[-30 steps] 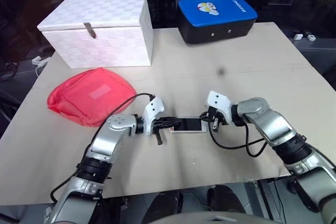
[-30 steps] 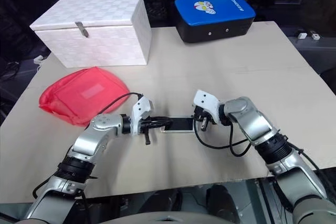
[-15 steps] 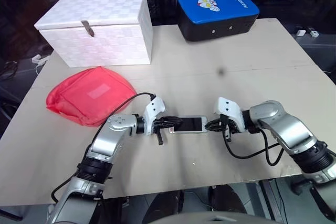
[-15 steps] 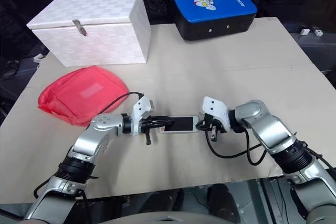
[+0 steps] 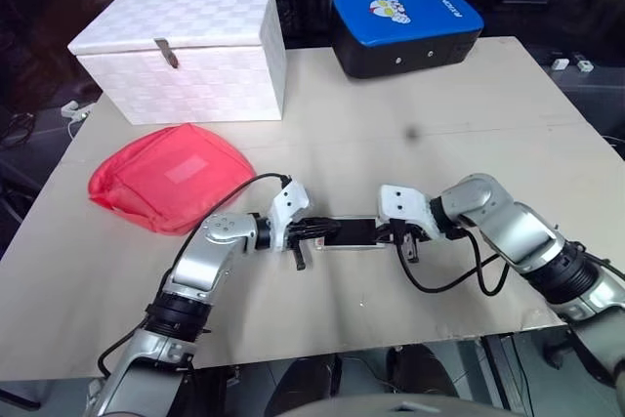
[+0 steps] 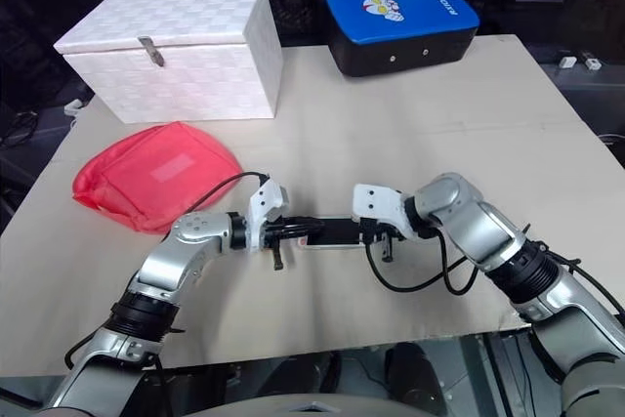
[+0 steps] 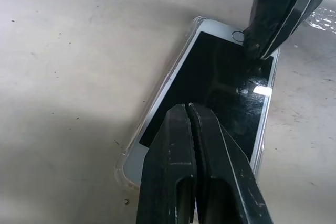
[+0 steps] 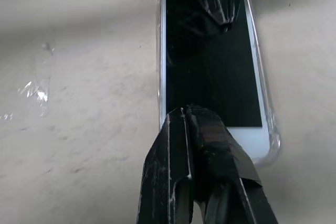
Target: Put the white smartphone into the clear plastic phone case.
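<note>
The white smartphone (image 7: 220,87) lies flat, screen up, near the front middle of the worktop (image 5: 391,124), between the two arms. It sits inside the clear plastic phone case (image 8: 273,142), whose thin transparent rim shows around the rounded corners of the phone in both wrist views.

The left end effector (image 7: 190,109) has its two black fingers pressed together, with nothing between them. Its tips are over one short end of the phone, at the screen edge. The right end effector (image 8: 188,113) is also fully closed and empty, and its tips are over the dark screen, just inside the white bezel at the opposite short end. It looks as if both tips rest on the phone, but real contact is hard to judge from these views.

Behind the left arm a red fabric pouch (image 5: 166,178) lies on the worktop. Farther back stands a white box (image 5: 186,51) with a small metal latch, and beside it, at the far edge, a blue and black case (image 5: 405,31).
</note>
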